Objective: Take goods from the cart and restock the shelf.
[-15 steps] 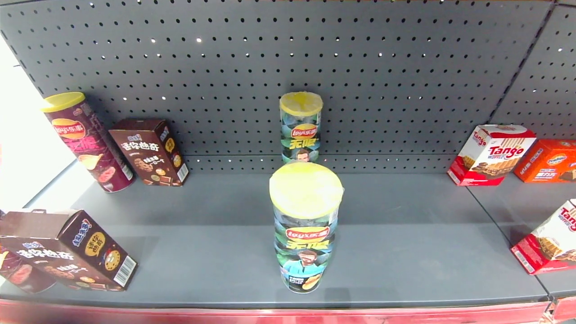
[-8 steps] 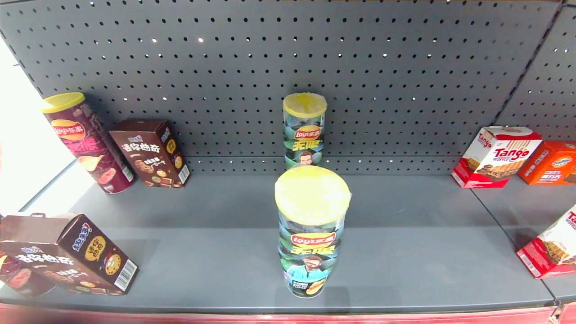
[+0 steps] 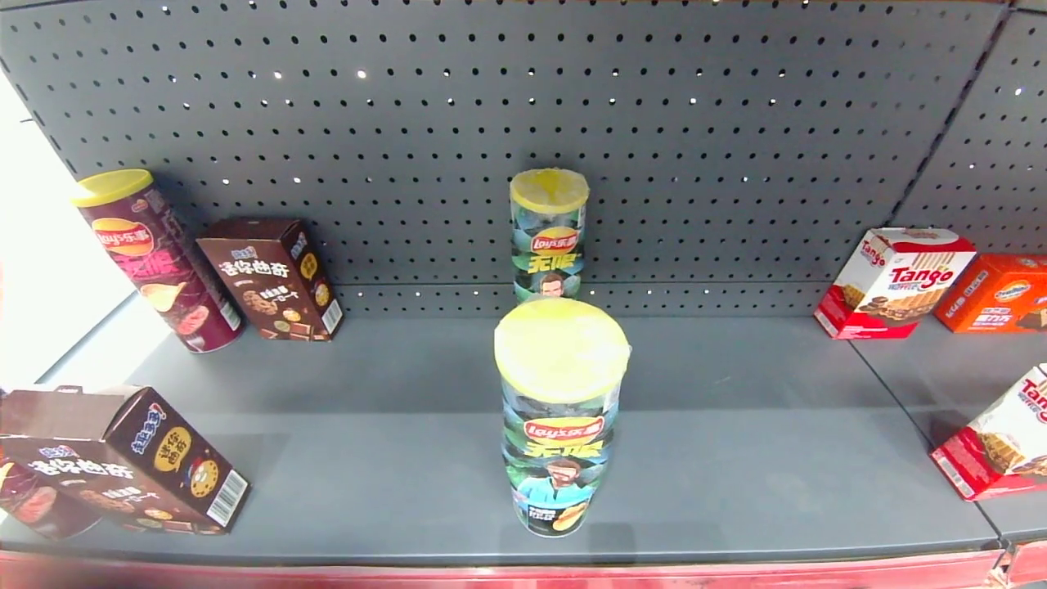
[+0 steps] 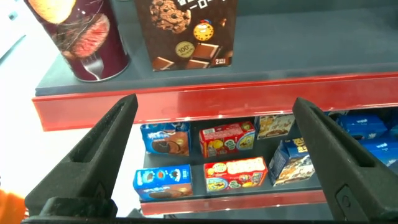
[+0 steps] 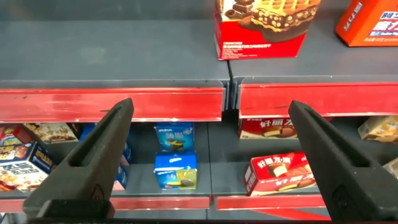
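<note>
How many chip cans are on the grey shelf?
4: front green can mid-shelf centre; back green can against the pegboard behind it; back maroon can at far left; front maroon can at the front left edge beside a brown box. More may lie outside view.

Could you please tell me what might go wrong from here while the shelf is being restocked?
1. The front chip can stands tall and narrow near the red front lip; a bump from an arm coming up could tip it off.
2. The left tool and right tool are open and empty, facing that lip from in front, so lifting straight up might catch it.
3. The brown box at front left sits close to the edge, within likely reach of the left arm.
</note>
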### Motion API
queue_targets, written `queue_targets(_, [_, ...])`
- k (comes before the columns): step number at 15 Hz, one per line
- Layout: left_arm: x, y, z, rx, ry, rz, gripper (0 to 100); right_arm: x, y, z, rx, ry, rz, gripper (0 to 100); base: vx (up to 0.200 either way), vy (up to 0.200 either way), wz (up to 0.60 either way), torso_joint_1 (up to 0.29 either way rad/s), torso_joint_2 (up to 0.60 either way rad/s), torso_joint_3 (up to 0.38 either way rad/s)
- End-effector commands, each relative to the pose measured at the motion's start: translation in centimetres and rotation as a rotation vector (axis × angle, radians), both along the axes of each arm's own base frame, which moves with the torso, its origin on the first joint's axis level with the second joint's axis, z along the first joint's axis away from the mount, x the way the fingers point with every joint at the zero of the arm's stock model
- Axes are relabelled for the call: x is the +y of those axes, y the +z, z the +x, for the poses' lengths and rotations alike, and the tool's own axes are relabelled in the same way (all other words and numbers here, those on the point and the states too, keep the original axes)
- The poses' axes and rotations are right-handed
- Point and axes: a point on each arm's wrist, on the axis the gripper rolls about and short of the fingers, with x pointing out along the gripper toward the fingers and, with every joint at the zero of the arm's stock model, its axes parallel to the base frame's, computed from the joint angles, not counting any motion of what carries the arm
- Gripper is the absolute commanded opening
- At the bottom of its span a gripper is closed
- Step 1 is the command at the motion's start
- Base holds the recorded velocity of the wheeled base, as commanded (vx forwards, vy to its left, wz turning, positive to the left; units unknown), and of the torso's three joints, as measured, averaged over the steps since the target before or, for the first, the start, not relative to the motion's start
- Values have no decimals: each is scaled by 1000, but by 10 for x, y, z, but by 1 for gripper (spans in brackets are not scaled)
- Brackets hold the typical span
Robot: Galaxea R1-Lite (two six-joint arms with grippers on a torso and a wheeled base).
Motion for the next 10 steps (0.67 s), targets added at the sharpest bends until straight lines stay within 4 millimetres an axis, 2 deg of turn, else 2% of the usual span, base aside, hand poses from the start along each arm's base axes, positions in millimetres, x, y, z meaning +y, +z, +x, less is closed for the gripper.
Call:
queue_targets(1, [0, 0, 0, 1, 0, -1, 100, 0, 0, 0, 1, 0, 0, 100, 0, 200, 0, 2, -7, 2])
queue_targets(10, [0, 0, 0, 2, 2, -4, 100, 0, 0, 0, 1, 0, 0, 100, 0, 0, 0, 0, 0, 0])
